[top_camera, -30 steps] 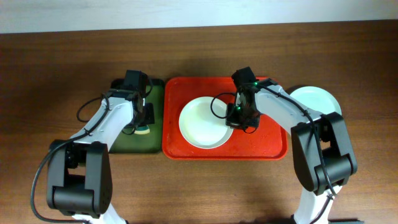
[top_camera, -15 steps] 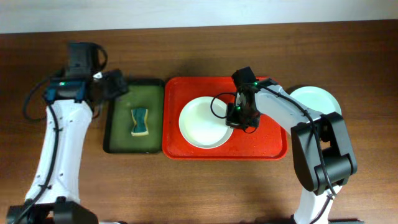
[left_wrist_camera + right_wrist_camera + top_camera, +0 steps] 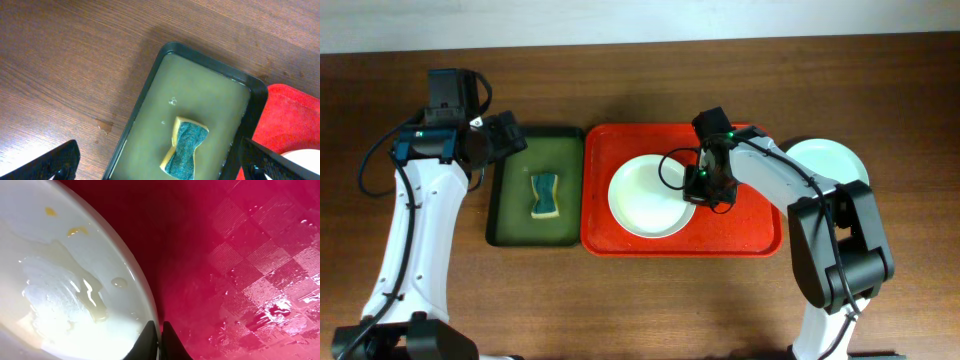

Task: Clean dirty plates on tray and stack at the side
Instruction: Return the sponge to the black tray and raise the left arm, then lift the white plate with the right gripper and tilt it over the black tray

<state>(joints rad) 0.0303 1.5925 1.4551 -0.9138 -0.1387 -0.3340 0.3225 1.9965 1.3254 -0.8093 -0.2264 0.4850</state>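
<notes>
A pale round plate (image 3: pixel 642 198) lies on the red tray (image 3: pixel 740 235); in the right wrist view the plate (image 3: pixel 60 290) is wet, with small yellow smears near its top. My right gripper (image 3: pixel 704 186) is shut on the plate's right rim, its fingertips (image 3: pixel 150 336) pinching the edge. A second pale plate (image 3: pixel 832 160) rests on the table right of the tray, partly hidden by the right arm. My left gripper (image 3: pixel 510 137) hangs open above the green tray's far left corner. Nothing sits between its fingers (image 3: pixel 55 162), which stand well above the sponge.
A narrow dark green tray (image 3: pixel 510 215) with a black rim sits left of the red tray and touches it. A yellow and teal sponge (image 3: pixel 546 195) lies in its middle, and this sponge (image 3: pixel 186 147) looks pinched at the waist. Brown wooden table surrounds both trays.
My left gripper has opened wide, and risen up and to the left. The sponge stays in the green tray. The right arm has not moved.
</notes>
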